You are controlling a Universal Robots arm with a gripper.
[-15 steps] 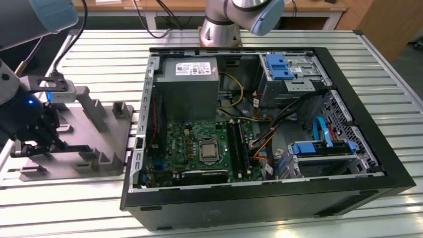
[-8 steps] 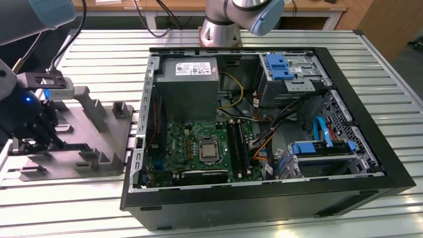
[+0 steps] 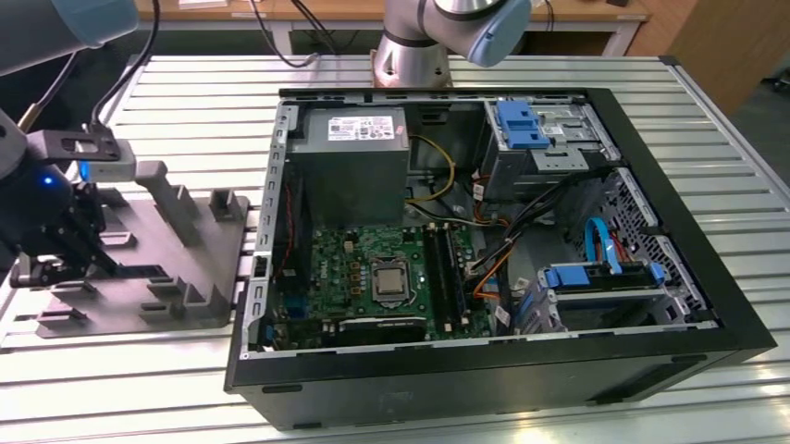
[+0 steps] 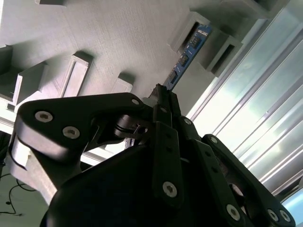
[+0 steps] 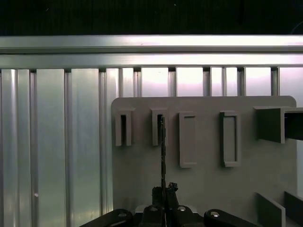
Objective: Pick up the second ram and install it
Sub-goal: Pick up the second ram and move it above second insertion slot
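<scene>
Where your hand is: the hand point(image 5: 164, 191) is low over the grey fixture plate point(image 5: 137, 161), at the exterior view's left, beside the open computer case point(image 3: 494, 388).
Hand state: in both wrist views you see the fingers point(image 4: 163, 137) drawn together on the near end of the second ram point(image 4: 187, 54), gripping it.
Ram position: it stands on its narrow edge above the plate, its far end clear above a raised slotted bracket point(image 5: 159, 126).
Ram long axis: it runs parallel to the plate's face, pointing straight away from your hand toward the plate's edge and the slatted table point(image 5: 52, 142) beyond.
Ram faces: the first wrist view shows it edge-on as a thin dark line; the second wrist view shows its blue flat side with dark chips.
Neighbouring brackets: one similar bracket lies on one side of the ram's bracket, two longer ones on the other.
Case interior: the green motherboard point(image 3: 358, 277) lies flat, with the grey power-supply box point(image 3: 351, 166) next to it.
Table: the case and the plate both rest on it.
</scene>
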